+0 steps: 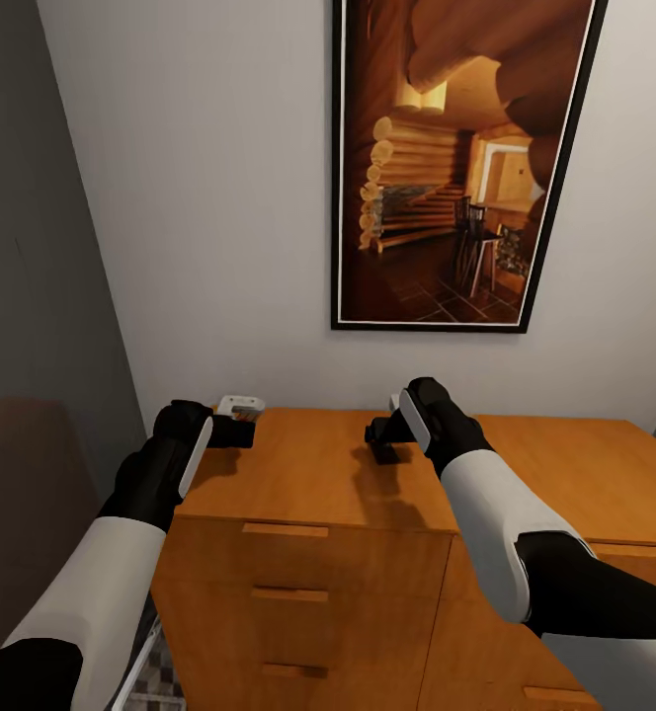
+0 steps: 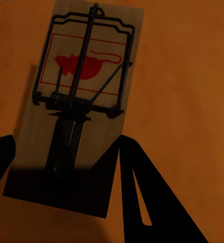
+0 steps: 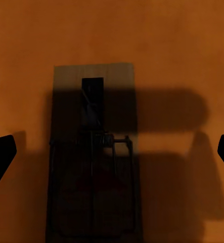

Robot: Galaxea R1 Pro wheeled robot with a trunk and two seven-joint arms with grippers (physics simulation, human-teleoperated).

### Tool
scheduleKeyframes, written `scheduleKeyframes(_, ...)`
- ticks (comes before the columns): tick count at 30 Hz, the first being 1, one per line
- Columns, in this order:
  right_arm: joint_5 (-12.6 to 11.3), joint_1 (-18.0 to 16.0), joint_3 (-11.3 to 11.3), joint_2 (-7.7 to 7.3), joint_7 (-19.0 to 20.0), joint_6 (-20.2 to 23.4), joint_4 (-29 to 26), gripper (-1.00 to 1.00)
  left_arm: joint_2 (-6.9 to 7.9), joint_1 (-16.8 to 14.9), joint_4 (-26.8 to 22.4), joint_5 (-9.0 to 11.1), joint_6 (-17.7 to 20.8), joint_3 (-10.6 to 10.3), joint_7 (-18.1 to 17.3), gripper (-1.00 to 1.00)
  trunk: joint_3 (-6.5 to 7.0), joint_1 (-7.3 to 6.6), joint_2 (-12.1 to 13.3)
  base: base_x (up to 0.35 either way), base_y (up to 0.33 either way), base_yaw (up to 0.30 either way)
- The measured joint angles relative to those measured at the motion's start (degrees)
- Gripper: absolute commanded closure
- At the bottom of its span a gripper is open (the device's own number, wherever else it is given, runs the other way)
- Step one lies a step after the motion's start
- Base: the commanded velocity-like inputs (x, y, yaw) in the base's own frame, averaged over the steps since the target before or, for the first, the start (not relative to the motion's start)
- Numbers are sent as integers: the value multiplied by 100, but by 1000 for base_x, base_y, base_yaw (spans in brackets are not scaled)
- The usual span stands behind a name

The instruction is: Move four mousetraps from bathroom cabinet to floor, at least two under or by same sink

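mousetraps (image 2: pixel 76 111): 2 seen | cabinet (image 1: pixel 308 464): 1 | left gripper (image 2: pixel 61 167): released | right gripper (image 3: pixel 112 152): released

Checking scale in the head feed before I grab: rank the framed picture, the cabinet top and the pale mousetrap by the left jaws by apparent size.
1. Orange-brown wooden cabinet top and black-framed log-cabin picture: alike, unranked.
2. Small pale mousetrap: smallest by far.

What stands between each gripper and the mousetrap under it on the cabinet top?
Nothing visible. The left gripper has one mousetrap between its open fingers, and the right gripper hangs over another mousetrap, both on the bare cabinet top.
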Motion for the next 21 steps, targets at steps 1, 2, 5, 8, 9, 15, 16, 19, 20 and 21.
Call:
scheduleKeyframes(1, 0, 0, 0, 0, 0, 0, 0, -100, 0, 0, 0, 0, 0, 0, 1, 100, 0, 0, 0, 0, 0, 0)
scheduleKeyframes(2, 2, 0, 0, 0, 0, 0, 0, -100, 0, 0, 0, 0, 0, 0, 1, 100, 0, 0, 0, 0, 0, 0)
scheduleKeyframes(5, 9, 0, 7, 0, -1, 0, 0, -100, 0, 0, -3, 0, 0, 0, 1, 100, 0, 0, 0, 0, 0, 0)
scheduleKeyframes(8, 14, 0, 18, 0, -5, 0, -4, -100, 0, 0, -2, 0, 0, 0, -1, 100, 0, 0, 0, 0, 0, 0)
scheduleKeyframes(9, 16, 0, 21, 0, -8, 0, -5, -100, 0, 0, -1, 0, 0, 0, -1, 100, 0, 0, 0, 0, 0, 0)
scheduleKeyframes(15, 23, 0, 31, 1, -55, 0, -8, -100, 0, 0, -4, 0, 0, 0, -2, 100, 0, 0, 0, 0, 0, 0)
scheduleKeyframes(16, 24, 0, 33, 1, -67, 0, -8, -100, 0, 0, -5, 0, 0, 0, 0, 100, 0, 0, 0, 0, 0, 0)
scheduleKeyframes(19, 25, 0, 38, 1, -148, 0, -9, -100, 0, 0, -4, 0, 0, 0, 0, 100, 0, 0, 0, 0, 0, 0)
scheduleKeyframes(20, 25, 0, 40, 1, -177, 0, -9, -100, 0, 1, -3, 0, 0, 0, 0, 100, 0, 0, 0, 0, 0, 0)
scheduleKeyframes(21, 27, 0, 40, 1, -254, 0, -9, -100, 0, 1, -2, 0, 0, 0, -1, 100, 0, 0, 0, 0, 0, 0)
